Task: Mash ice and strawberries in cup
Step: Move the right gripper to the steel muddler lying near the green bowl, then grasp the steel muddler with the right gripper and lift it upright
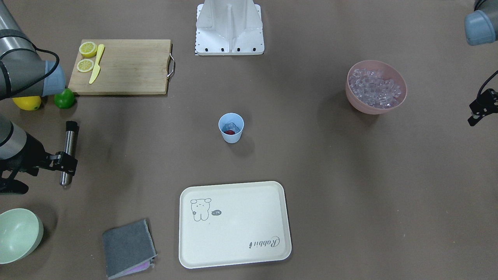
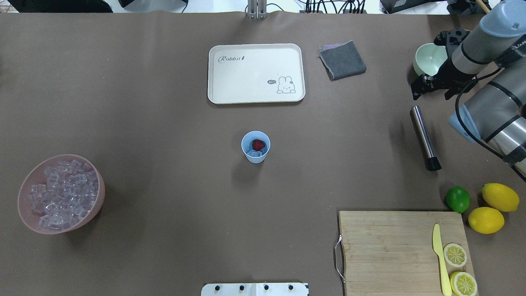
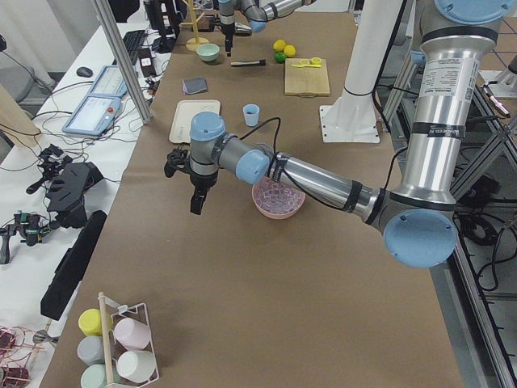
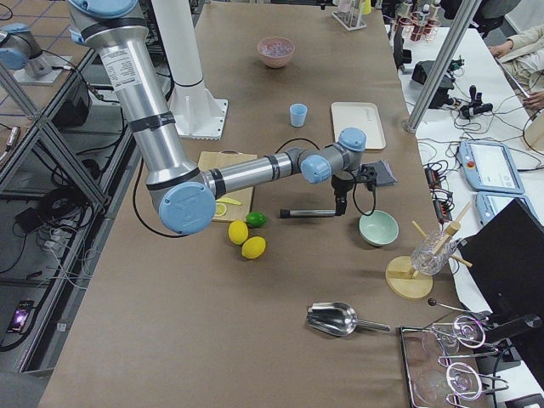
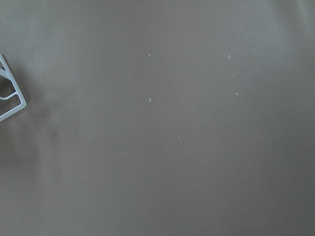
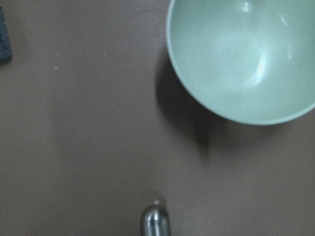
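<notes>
The light blue cup [image 1: 231, 136] [image 2: 255, 158] stands upright mid-table. Inside it lie a red strawberry [image 1: 229, 132] [image 2: 258, 144] and a few ice cubes [image 2: 254, 154]. More ice [image 1: 374, 87] [image 2: 61, 193] fills a pink bowl [image 1: 362, 105] far off on my left side. A steel muddler [image 1: 70, 142] [image 2: 423, 137] with a black tip lies flat on my right side. My right gripper [image 1: 72, 163] [image 2: 419, 88] hovers open over its steel end [image 6: 155, 222], holding nothing. My left gripper [image 1: 474, 116] [image 3: 196, 208] hangs at the table's left edge; it is open and empty.
Beside the right arm sits a pale green bowl [image 2: 427, 61] [image 6: 236, 64]. A cream tray [image 2: 255, 74] and a grey cloth [image 2: 343, 59] lie beyond the cup. At the near right are a wooden board [image 2: 390, 250] with lemon halves and a yellow knife [image 2: 439, 259], two lemons and a lime [image 2: 457, 199].
</notes>
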